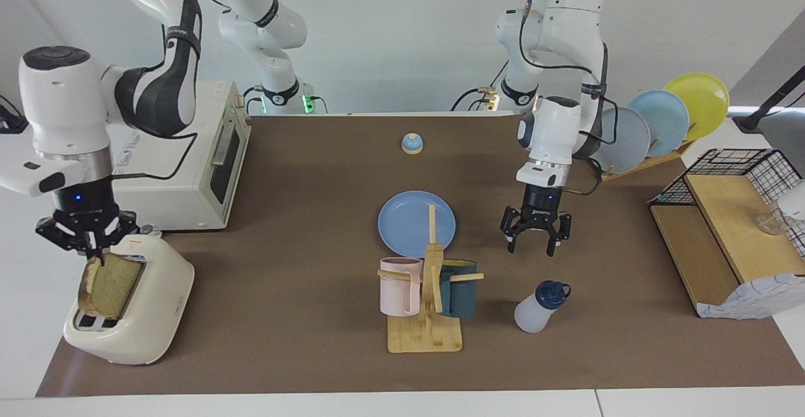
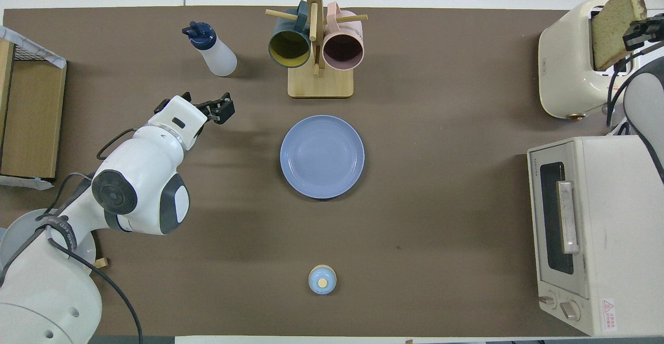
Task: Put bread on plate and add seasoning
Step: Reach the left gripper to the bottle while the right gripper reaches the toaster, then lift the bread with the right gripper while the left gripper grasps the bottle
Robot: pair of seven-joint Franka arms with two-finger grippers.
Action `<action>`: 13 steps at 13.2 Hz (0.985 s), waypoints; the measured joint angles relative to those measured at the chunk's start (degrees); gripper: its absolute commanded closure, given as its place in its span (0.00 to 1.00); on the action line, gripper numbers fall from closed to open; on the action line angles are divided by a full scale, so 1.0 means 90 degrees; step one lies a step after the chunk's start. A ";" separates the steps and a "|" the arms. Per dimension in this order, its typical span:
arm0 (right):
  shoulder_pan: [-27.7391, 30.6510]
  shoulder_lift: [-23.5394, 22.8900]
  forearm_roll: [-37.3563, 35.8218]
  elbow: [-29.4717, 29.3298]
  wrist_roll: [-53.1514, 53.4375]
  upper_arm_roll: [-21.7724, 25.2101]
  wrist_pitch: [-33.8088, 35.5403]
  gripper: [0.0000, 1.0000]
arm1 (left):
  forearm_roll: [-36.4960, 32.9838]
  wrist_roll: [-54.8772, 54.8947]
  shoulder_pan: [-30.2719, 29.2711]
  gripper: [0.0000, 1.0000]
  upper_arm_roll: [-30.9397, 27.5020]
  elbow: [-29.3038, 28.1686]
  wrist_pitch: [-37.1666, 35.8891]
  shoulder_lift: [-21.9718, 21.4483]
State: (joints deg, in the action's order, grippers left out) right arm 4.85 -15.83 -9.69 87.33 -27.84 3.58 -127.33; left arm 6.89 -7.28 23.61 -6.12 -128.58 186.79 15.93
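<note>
My right gripper (image 1: 88,248) is shut on the top edge of the bread (image 1: 113,285), a thick tan slice with a brown crust. The slice stands tilted, its lower end in the slot of the cream toaster (image 1: 157,304) at the right arm's end of the table. The bread also shows in the overhead view (image 2: 614,27). The medium-blue plate (image 1: 405,219) lies bare at mid-table. The seasoning (image 1: 539,309), a translucent bottle with a navy cap, stands farther from the robots than the plate. My left gripper (image 1: 531,248) hangs open and empty over the table between plate and bottle.
A wooden mug rack (image 1: 427,332) with a pink mug (image 1: 397,288) and a dark teal mug (image 1: 460,291) stands just farther than the plate. A blue-domed bell (image 1: 412,144) sits near the robots. A toaster oven (image 1: 207,159), a rack of plates (image 1: 657,124) and a wooden shelf (image 1: 723,241) line the ends.
</note>
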 measured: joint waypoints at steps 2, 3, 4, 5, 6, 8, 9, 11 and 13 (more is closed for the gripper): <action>-0.0366 0.0287 0.0002 -0.0436 0.0062 -0.0129 0.1286 1.00 | 0.0612 0.0004 0.1312 0.00 -0.1321 0.0463 -0.0006 0.0469; -0.0595 0.0508 0.0003 -0.0510 0.0322 -0.0184 0.1825 1.00 | 0.0928 0.0005 0.1962 0.00 -0.1959 0.0677 -0.0005 0.0761; -0.0828 0.0719 0.0003 -0.0522 0.0685 -0.0222 0.2216 1.00 | 0.1131 0.0003 0.2366 0.00 -0.2332 0.0863 -0.0001 0.1013; -0.1072 0.0879 0.0004 -0.0519 0.1105 -0.0249 0.2524 1.00 | 0.1232 -0.0004 0.2553 0.00 -0.2482 0.1028 0.0000 0.1198; -0.1358 0.0985 0.0004 -0.0490 0.1650 -0.0260 0.2741 1.00 | 0.1266 -0.0014 0.2615 0.00 -0.2523 0.1165 0.0000 0.1333; -0.1885 0.1109 0.0022 -0.0209 0.2797 -0.0285 0.2814 1.00 | 0.1270 -0.0048 0.2615 0.00 -0.2551 0.1377 -0.0003 0.1501; -0.2102 0.1160 0.0195 0.0026 0.3304 -0.0301 0.2755 1.00 | 0.1270 -0.0066 0.2613 0.00 -0.2570 0.1460 -0.0004 0.1587; -0.2365 0.1293 0.0880 0.0545 0.4026 -0.0322 0.2389 1.00 | 0.1270 -0.0180 0.2609 0.00 -0.2590 0.1639 -0.0004 0.1808; -0.2636 0.1472 0.1311 0.1227 0.4685 -0.0330 0.1615 1.00 | 0.1270 -0.0304 0.2595 0.00 -0.2612 0.1830 -0.0006 0.2001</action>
State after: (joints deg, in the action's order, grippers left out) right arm -18.88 -2.57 2.11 98.37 14.33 0.62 -112.80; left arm 18.32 -10.02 46.97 -29.63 -112.11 186.73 33.94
